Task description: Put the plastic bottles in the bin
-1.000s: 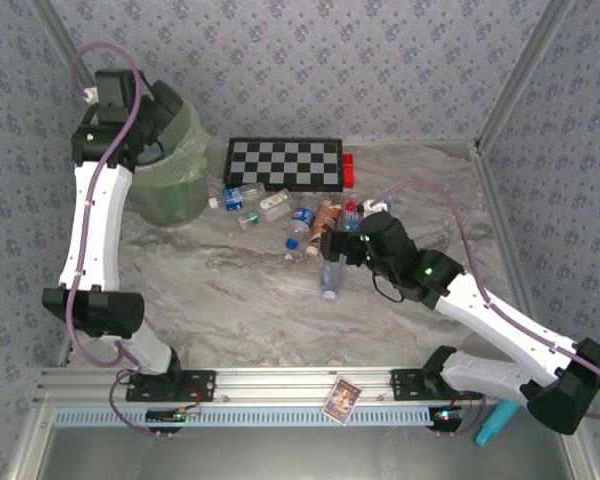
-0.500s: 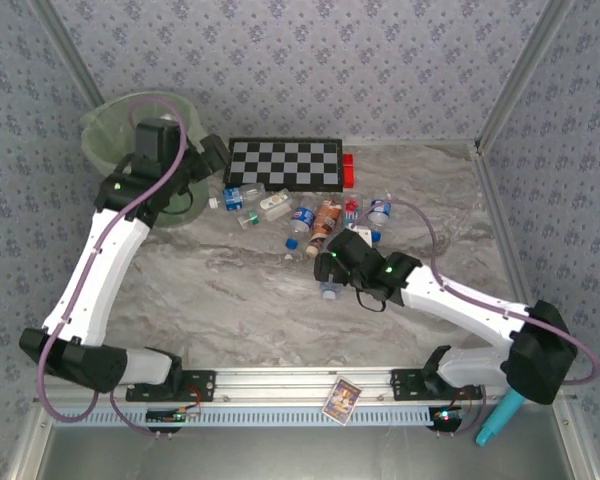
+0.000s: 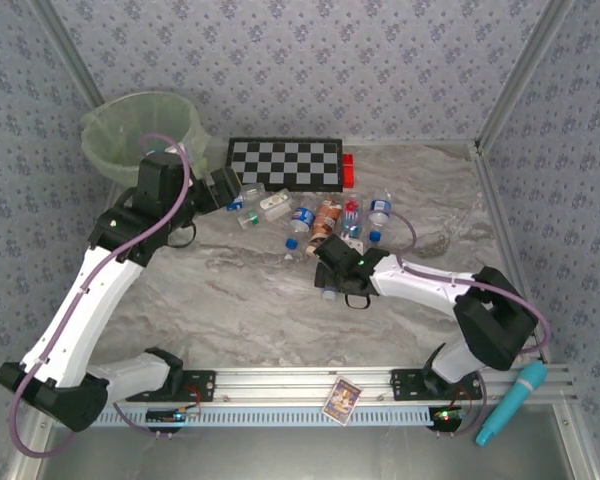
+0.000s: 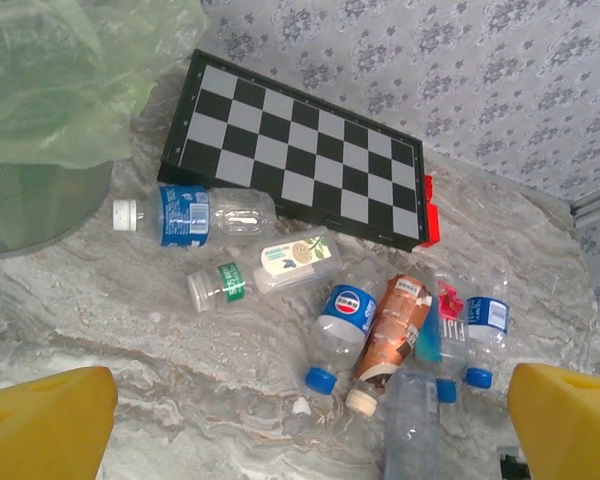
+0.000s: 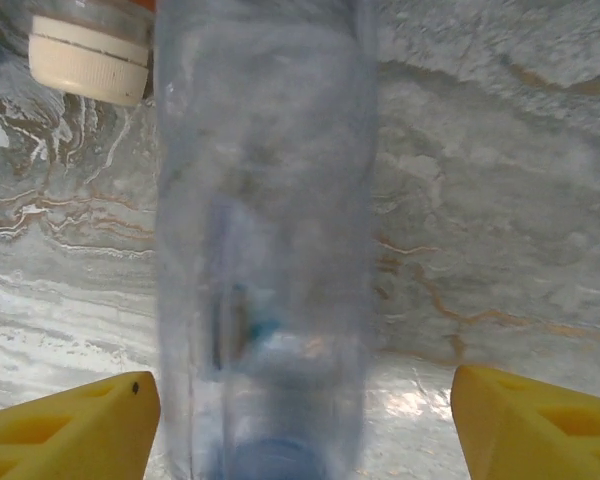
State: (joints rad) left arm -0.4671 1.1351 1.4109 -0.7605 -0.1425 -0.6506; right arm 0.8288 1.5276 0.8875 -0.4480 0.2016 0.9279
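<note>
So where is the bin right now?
In the top view the bin stands in the far-left corner, left of the checkerboard; the left wrist view has its liner at upper left.

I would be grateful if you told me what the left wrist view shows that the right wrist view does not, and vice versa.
Left wrist, not right wrist: the checkerboard, the bin with its bag liner, scattered bottles such as the white-capped, blue-labelled one, and the open left end effector.
Right wrist, not left wrist: the right end effector, open, its yellow fingers either side of the clear bottle.
Both: that clear bottle, the cream cap of the brown-labelled bottle beside it, and the marble table.
</note>
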